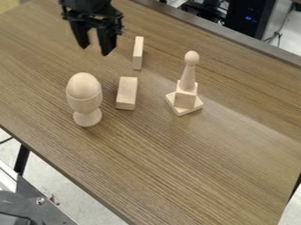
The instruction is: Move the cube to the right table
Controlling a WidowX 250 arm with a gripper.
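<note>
Black and empty, the claw [96, 49] hangs above the counter [176, 162], its two fingers well parted. The cube [185, 99] sits on a square base [180, 110], a pawn [188, 79] upright on top, well apart from the egg cup [86, 103].

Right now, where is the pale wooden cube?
In the camera view, the pale wooden cube is right of centre, in the upper half, on a flat square wooden base and under a tapered wooden piece with a rounded top.
</note>
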